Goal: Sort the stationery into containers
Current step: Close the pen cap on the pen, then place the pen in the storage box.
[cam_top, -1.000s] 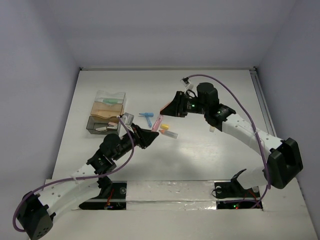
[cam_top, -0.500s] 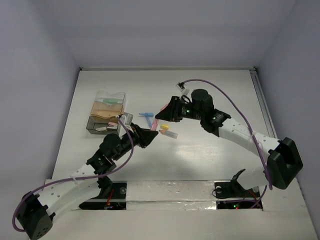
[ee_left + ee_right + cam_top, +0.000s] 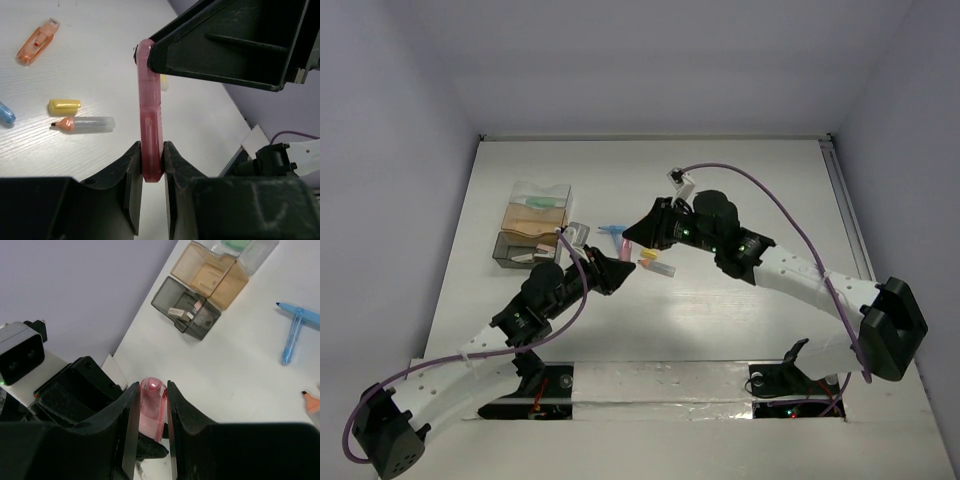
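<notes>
- The left gripper [image 3: 151, 150] is clamped on one end of a pink highlighter [image 3: 150, 117], a finger pressed to each side of it.
- The right gripper [image 3: 152, 389] is clamped on the other end of the same pink highlighter [image 3: 151, 407], so both grippers grip it at once, tip to tip.
- From above, the left gripper [image 3: 616, 270] and right gripper [image 3: 634, 234] meet just to the right of the box [image 3: 532, 225], level with its grey end. The highlighter spans the short gap between them, raised off the tabletop [image 3: 740, 180].
- The box has three sections in a row: clear at the far end, tan in the middle and dark grey nearest the arms.
- The grey section [image 3: 186, 307] has a few small pale pieces in it, too small to name.
- The clear section has a green piece [image 3: 540, 201] in it.
- Two blue pieces [image 3: 291, 342] lie crossed on the tabletop to the right of the box, beyond the grippers.
- A yellow cap [image 3: 64, 106] and a clear marker with an orange tip [image 3: 82, 124] lie side by side, further from the box than the highlighter.
- An orange piece [image 3: 37, 41] lies alone on the tabletop, further from the box than the yellow cap.
</notes>
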`<action>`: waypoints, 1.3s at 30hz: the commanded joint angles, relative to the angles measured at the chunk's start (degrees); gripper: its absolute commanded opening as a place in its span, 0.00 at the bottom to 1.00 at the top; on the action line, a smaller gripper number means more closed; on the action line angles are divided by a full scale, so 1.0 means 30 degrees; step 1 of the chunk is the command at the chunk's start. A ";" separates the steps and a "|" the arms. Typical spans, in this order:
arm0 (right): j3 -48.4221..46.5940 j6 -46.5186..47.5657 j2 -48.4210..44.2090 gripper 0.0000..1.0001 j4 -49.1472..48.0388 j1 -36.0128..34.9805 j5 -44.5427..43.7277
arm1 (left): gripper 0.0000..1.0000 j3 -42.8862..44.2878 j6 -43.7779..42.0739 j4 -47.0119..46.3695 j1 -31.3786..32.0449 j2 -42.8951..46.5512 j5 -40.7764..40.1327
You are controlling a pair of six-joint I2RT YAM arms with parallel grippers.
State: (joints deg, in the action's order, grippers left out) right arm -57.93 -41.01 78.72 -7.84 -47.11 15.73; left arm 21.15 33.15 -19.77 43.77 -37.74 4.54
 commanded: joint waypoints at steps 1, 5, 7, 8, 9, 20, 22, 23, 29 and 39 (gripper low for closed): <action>0.1643 0.0429 0.0216 0.00 0.3578 -0.2284 0.1734 | 0.00 0.2998 -0.0794 -0.5276 -0.0234 0.0479 -0.2360; 0.2492 0.0430 -0.0018 0.00 0.3494 -0.3072 0.0882 | 0.00 0.3643 -0.1234 -0.5071 -0.0234 0.0479 -0.2625; 0.3106 0.0196 -0.0077 0.00 0.3286 -0.3365 0.0590 | 0.00 0.3995 -0.1526 -0.4954 -0.0234 0.0421 -0.2712; 0.3312 0.0108 -0.0048 0.00 0.3112 -0.3600 0.0588 | 0.00 0.4054 -0.1614 -0.4837 -0.0234 0.0420 -0.2771; 0.3518 0.0078 -0.0019 0.00 0.3023 -0.3602 0.0588 | 0.00 0.4142 -0.1818 -0.4807 -0.0234 0.0420 -0.2946; 0.3786 -0.0567 -0.1303 0.11 0.2082 -0.4306 -0.2130 | 0.00 0.3734 -0.1235 -0.5100 -0.0234 -0.0546 -0.2801; 0.2965 -0.0450 -0.1890 0.44 0.2027 -0.4306 -0.3883 | 0.00 0.3120 -0.1059 -0.5012 -0.0234 -0.0663 -0.3092; 0.2702 -0.0421 -0.2184 0.53 0.1968 -0.4306 -0.4387 | 0.00 0.2914 -0.0942 -0.4809 -0.0234 -0.0664 -0.3268; 0.2025 0.0223 -0.5112 0.88 0.2171 -0.3663 -0.7261 | 0.00 0.1624 -0.0327 -0.4396 -0.0234 -0.0838 -0.5023; 0.5477 0.0517 -1.0386 0.94 0.3988 -0.3104 -1.0514 | 0.00 0.5897 0.0169 -0.3253 -0.2250 -0.6689 -0.6876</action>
State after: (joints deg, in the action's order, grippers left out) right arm -44.49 -40.66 50.30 0.97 -56.95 -11.22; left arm 33.71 32.08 -27.40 40.05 -54.11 -13.91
